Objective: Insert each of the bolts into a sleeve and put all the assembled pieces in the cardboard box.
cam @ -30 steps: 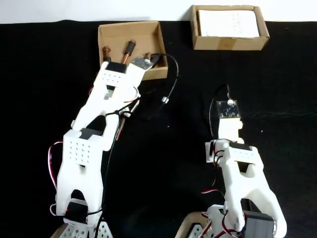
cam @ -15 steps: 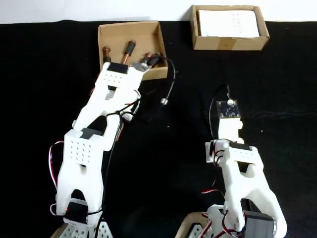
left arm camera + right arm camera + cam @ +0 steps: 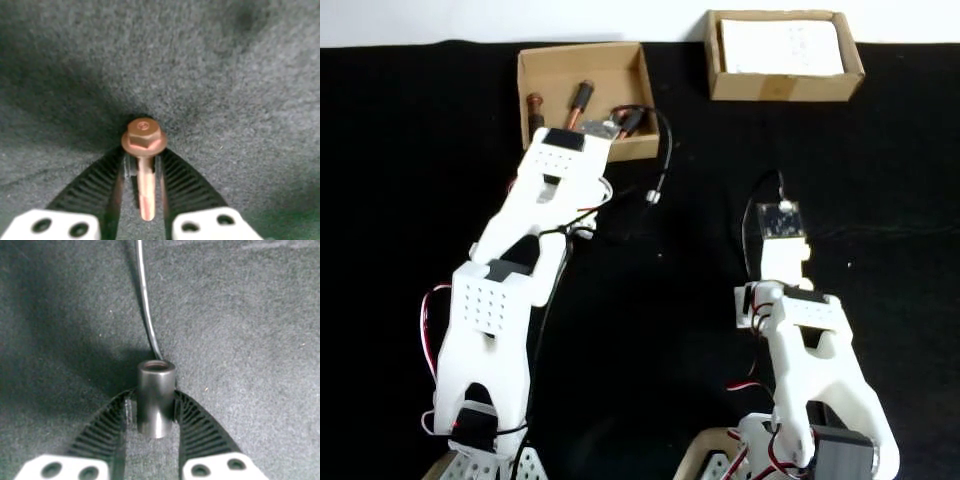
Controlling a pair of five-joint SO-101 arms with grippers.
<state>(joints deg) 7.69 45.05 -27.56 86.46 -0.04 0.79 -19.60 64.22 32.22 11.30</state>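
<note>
The left gripper (image 3: 142, 152) is clamped on a copper bolt (image 3: 144, 136). The shank lies between the ribbed fingers (image 3: 107, 175) and the hex head sticks out just past their tips, above the dark felt worktop (image 3: 240, 75).

The right gripper (image 3: 155, 396) is closed around a dark sleeve (image 3: 156, 400). The sleeve is pinched near the fingertips, with its open end pointing away from the gripper. A thin cable (image 3: 145, 305) runs across the felt straight ahead of it (whether it touches the sleeve cannot be told).

From above, an arm (image 3: 555, 180) stretches to the near wall of the cardboard box (image 3: 610, 70). Its tip is at that wall, and four assembled pieces (image 3: 582, 98) lie inside the box just beyond it. The other arm (image 3: 810, 340) is well apart from that box, with a second box (image 3: 785, 88) holding a white sheet far ahead of it.
</note>
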